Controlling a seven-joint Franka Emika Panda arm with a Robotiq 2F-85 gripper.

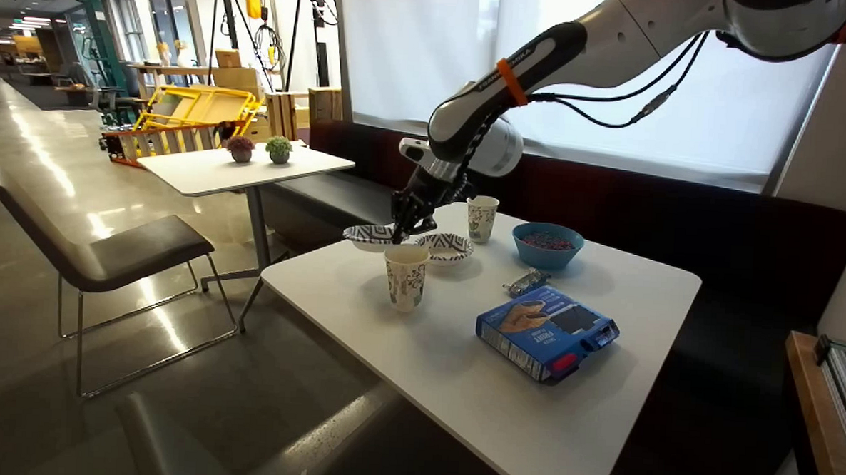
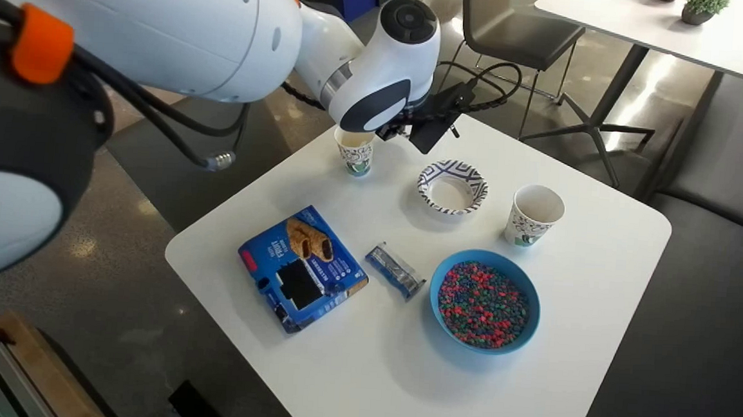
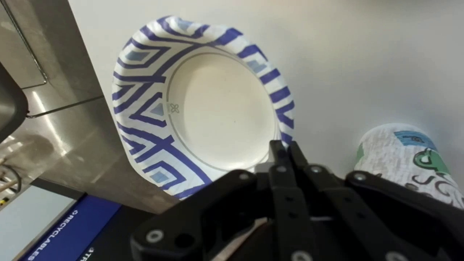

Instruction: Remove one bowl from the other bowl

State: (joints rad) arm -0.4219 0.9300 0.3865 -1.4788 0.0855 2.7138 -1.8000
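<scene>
- Black gripper (image 3: 285, 145) is right up against the lens in the wrist view, and we read it as clamped: tips nearly together, just a thin gap, with a paper rim pinched in there.
- That rim belongs to the held bowl (image 3: 217, 112), the piece we're meant to take away. In an exterior view it's just beside the pincer, near the edge of the table (image 1: 439, 359); we can't make out whether its base touches down.
- Other bowl (image 2: 451, 193) sits upright on the table, so the 2 are already apart. Looks to us like the removing is basically done, with only a gentle let-go left.
- Why the rim? Our guess: the thing's shallow and thin, so the lip is the easiest bit to bite. Paper will probably flex, and that close to the edge a sloppy release could send it over.
- Off to that side probably leaves room between the pair. A paper cup (image 3: 409, 163) is near the tips though, so we'd back out carefully.
- Blue bowl (image 1: 545, 256) is well apart, not our target.
</scene>
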